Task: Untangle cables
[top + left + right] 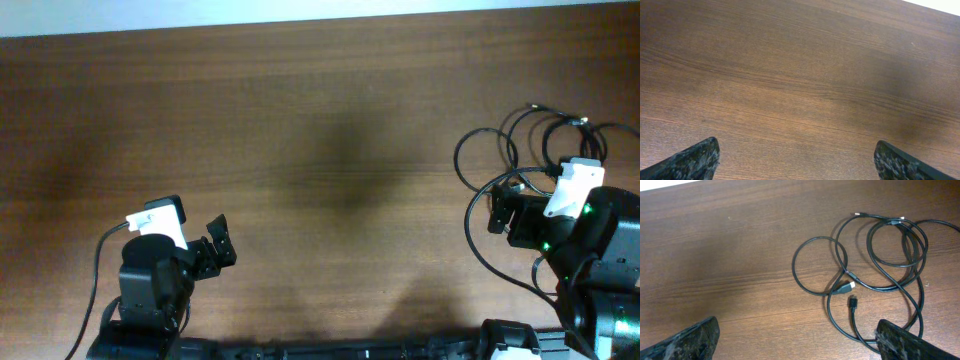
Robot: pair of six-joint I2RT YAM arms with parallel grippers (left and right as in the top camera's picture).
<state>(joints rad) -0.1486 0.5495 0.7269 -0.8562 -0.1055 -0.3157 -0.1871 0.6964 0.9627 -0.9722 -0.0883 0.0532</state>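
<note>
The cables [540,135] are thin black cords lying in loose overlapping loops on the wooden table at the far right. In the right wrist view the cables [880,255] spread across the right half, with small connector plugs [844,287] near the middle of the loops. My right gripper [497,208] is open and empty just short of the loops; in its own view the right gripper [797,345] has one loop running under its right finger. My left gripper [218,245] is open and empty at the front left, far from the cables; its own view shows the left gripper [797,162] over bare wood.
The brown wooden table [320,130] ends at a pale wall strip along the far edge. Thicker black wires [480,250] hang from the right arm near the cables, and one [100,270] curves beside the left arm.
</note>
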